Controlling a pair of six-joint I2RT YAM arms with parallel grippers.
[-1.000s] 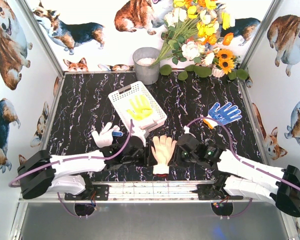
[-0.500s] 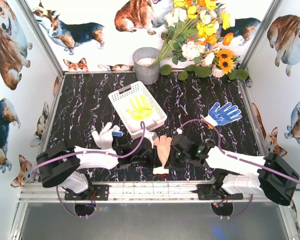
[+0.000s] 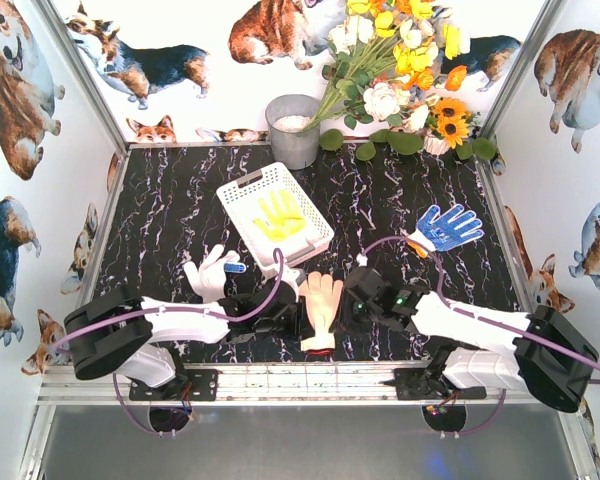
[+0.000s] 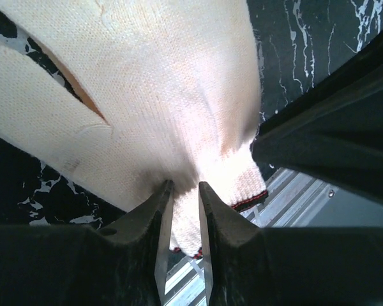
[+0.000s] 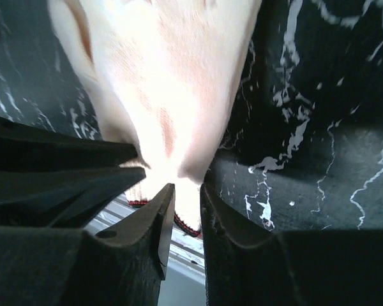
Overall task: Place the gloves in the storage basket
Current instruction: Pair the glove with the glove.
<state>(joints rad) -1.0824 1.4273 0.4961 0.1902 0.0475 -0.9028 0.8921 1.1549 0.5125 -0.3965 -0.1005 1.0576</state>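
Pinching the cream glove with the red-trimmed cuff (image 3: 321, 305) from both flanks, just nearward of the storage basket (image 3: 248, 178): clamping a fold of knit close to the cuff between the almost-touching fingers of the left gripper (image 4: 184, 191), and squeezing the cloth the same way from the opposite side with the right gripper (image 5: 186, 191). Seeing its long axis running with the cuff away from the basket and the fingertips pointing toward it, so probably needing a lift and a short carry forward and slightly leftward over the near rim. Judging the left gripper better placed, being on the basket's side. Noting a yellow glove (image 3: 280, 215) already inside the basket, a blue-dotted glove (image 3: 446, 226) well apart to its right, a white glove (image 3: 210, 270) nearward of its left corner
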